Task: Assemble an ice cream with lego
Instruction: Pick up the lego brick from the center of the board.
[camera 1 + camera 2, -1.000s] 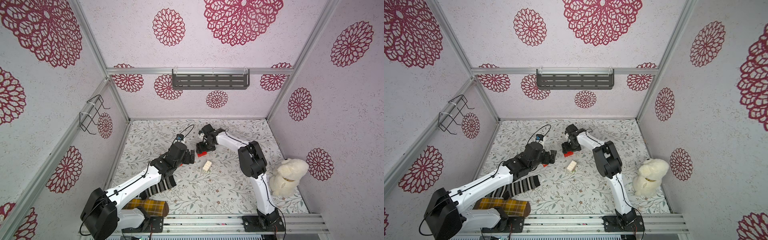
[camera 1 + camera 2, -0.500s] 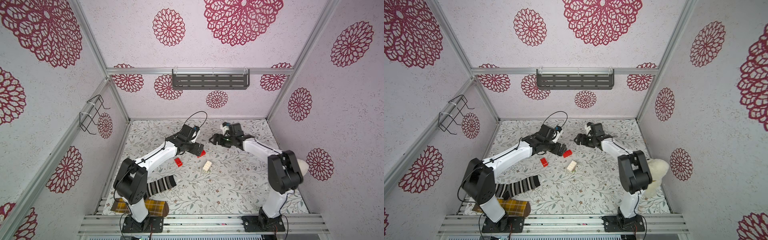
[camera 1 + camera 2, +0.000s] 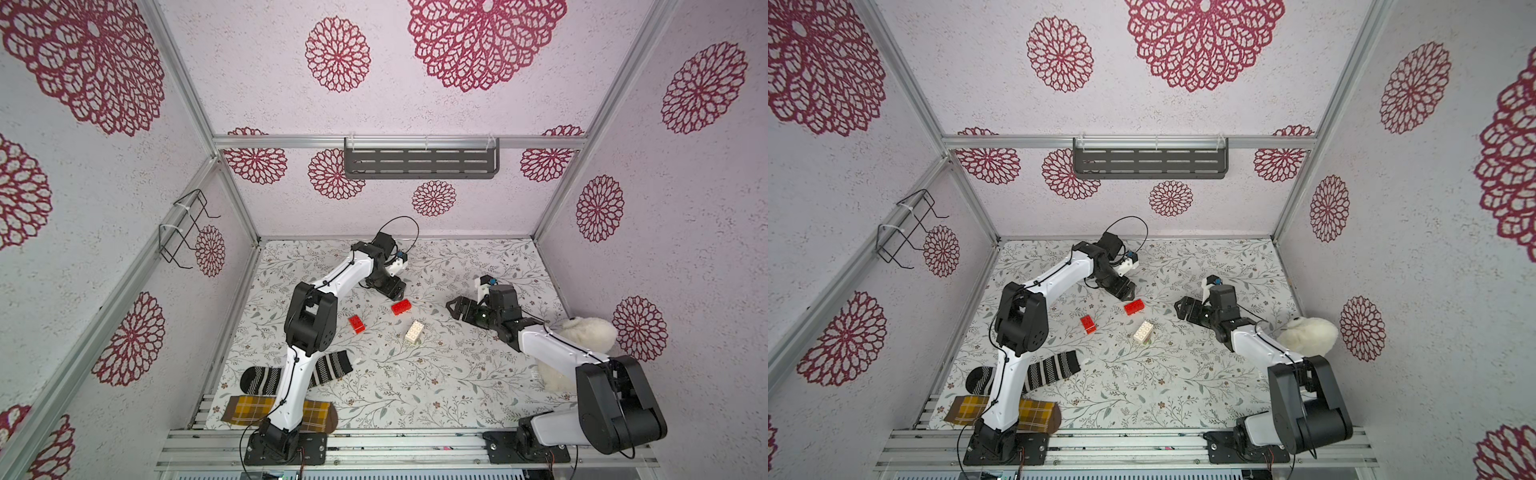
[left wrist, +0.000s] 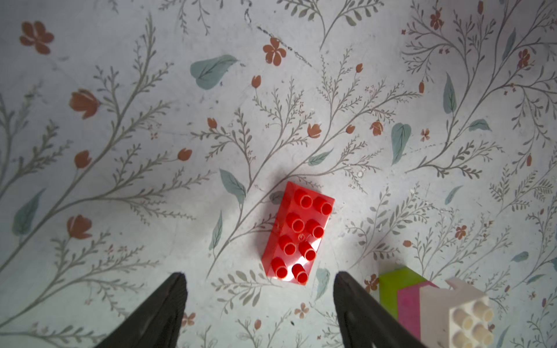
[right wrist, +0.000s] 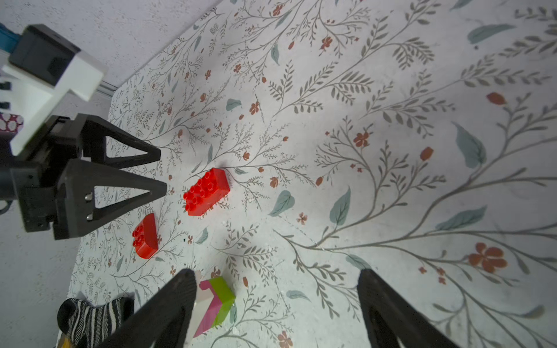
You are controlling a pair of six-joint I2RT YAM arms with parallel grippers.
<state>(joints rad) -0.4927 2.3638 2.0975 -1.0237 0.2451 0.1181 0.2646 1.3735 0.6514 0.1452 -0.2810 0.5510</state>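
Flowery mat (image 3: 457,374) — right gripper (image 5: 275,271) has backed off, open and empty, so left gripper (image 4: 258,273), open too, can grab the nearest red brick (image 4: 298,233).

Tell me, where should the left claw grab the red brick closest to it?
Pinch the red brick across its two long smooth sides, about halfway along, coming down from above. It lies flat with studs up, so those sides are free and close together. The open left gripper seems lined up that way, one finger toward each long side.
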